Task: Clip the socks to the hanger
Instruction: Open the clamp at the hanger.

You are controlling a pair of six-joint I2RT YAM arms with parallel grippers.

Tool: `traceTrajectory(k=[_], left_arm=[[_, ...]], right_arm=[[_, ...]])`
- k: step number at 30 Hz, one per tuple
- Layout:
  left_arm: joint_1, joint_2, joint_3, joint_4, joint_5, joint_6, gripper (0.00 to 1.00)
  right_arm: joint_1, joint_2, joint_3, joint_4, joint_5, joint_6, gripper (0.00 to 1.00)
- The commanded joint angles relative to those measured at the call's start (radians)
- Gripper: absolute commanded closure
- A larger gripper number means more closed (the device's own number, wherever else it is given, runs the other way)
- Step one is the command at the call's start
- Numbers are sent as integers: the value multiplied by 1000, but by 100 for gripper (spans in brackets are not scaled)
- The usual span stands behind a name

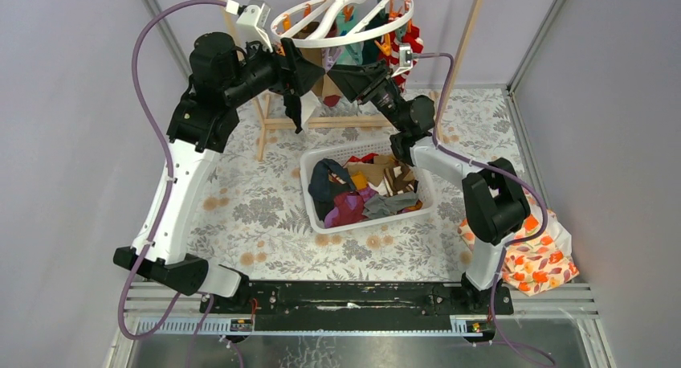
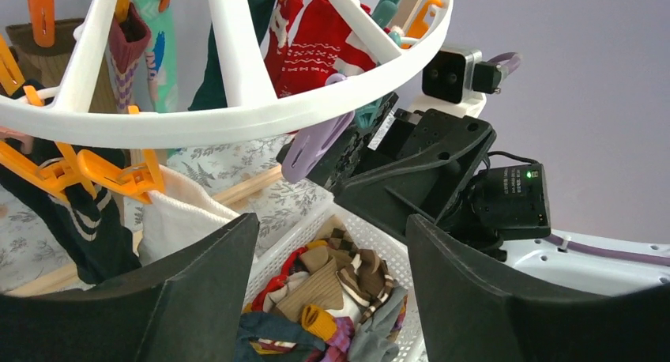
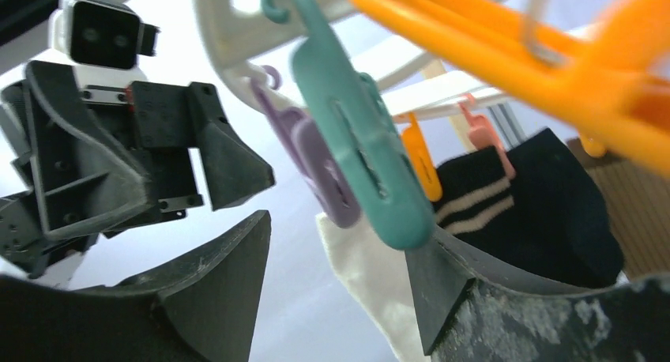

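White ring hanger (image 2: 237,121) above the worktop (image 1: 241,215), left jaws apart beside its clipped white sock (image 2: 186,216), right jaws apart, teal clip (image 3: 359,148) between them only in the right wrist view, basket (image 1: 308,193) below.

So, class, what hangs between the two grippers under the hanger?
A lilac clip and a teal clip hang between the left gripper and right gripper; the right wrist view shows both.

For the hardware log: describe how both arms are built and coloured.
Both the left arm and right arm have white links between bulky black joints. A purple cable runs along each to a white-cased wrist camera. The jaws are matte black wedges.
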Motion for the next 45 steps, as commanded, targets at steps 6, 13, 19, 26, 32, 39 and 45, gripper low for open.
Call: traceTrajectory(k=[6,13,19,26,32,39,45], left_arm=[[11,-23,42,-10,-2,2,22],[13,-24,55,-15,4,1,22],[14,-20,56,-15,6,-9,22],[16,-23,54,-17,12,-11,22],[21,-27,50,-22,5,-1,22],[20,-17,45,-13,3,-4,22],[21,-4,44,11,-7,-5,22]], right_arm=[[10,46,119,208,-56,99,34],[16,70,148,195,-49,94,39],[37,84,157,179,-9,62,42],[58,91,138,186,62,24,43],[59,80,123,202,84,19,73],[75,4,42,143,165,-65,100],[142,-97,-4,-55,336,-288,100]])
